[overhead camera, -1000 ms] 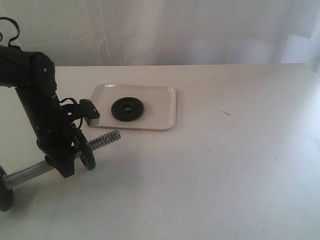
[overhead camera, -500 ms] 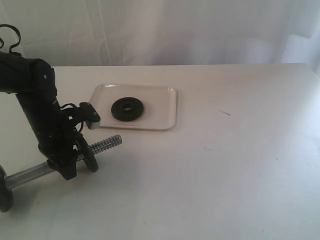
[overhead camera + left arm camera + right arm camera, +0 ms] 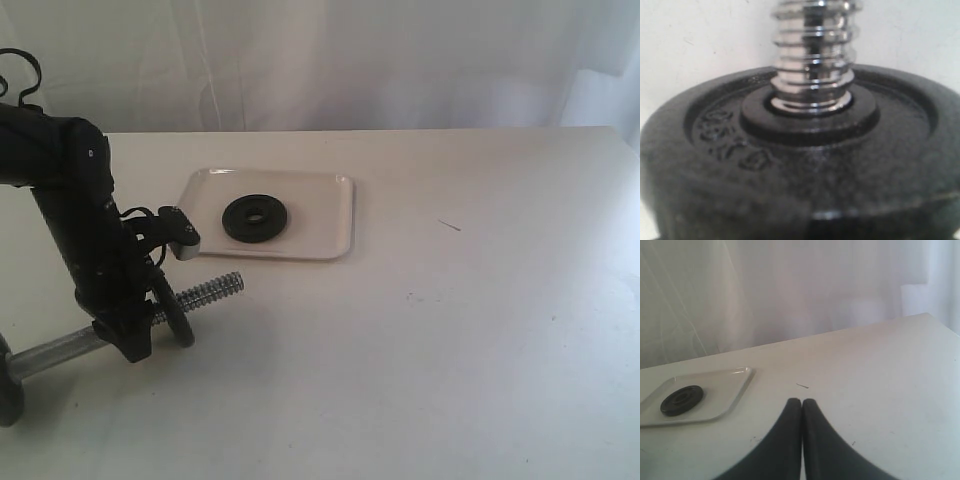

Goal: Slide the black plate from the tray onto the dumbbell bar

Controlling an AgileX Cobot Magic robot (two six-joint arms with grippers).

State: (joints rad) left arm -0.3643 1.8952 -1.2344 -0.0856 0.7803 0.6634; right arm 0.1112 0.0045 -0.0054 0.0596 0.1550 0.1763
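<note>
Exterior view: your left gripper was clamped around the dumbbell bar, just where the smooth chrome shaft met a mounted disc. The bar lay aslant over the white table, and its threaded end pointed toward the tray but stood apart from the rim. A second disc sat at the bar's other end, cut off by the picture's edge. The black plate lay flat inside the tray, nearer the side facing the left arm, with its centre hole upward and nothing touching it.

Left wrist view: the mounted disc filled the picture, with the bar's coarse thread rising through its hub. No fingers were visible here.

Right wrist view: your right gripper hung above bare table with its two fingers pressed together and holding nothing. It was well apart from the tray and the plate.
</note>
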